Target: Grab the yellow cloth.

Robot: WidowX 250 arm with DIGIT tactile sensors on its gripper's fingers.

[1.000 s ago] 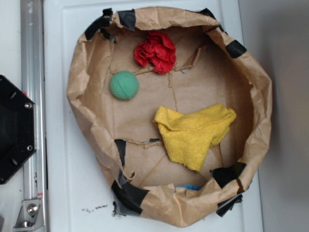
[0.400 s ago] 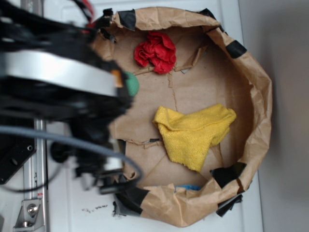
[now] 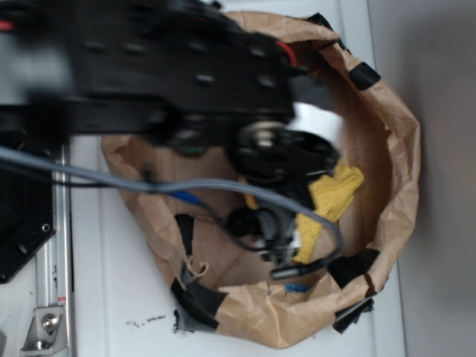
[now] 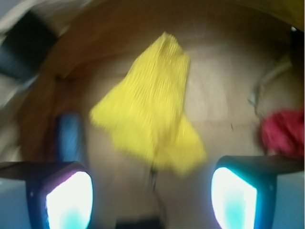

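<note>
Inside the brown paper basin (image 3: 394, 149), the yellow cloth (image 4: 150, 119) lies flat on the floor, partly hidden under the blurred arm (image 3: 163, 67) from above. Wrist view shows the fingers (image 4: 233, 198) spread wide and empty above it, red cloth (image 4: 284, 132) to the right, blue piece (image 4: 70, 138) left.

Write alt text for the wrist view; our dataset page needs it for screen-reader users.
A yellow cloth lies on brown paper, just ahead of the open claw. A red cloth sits at right, a blue piece at left. The picture is blurred.
</note>
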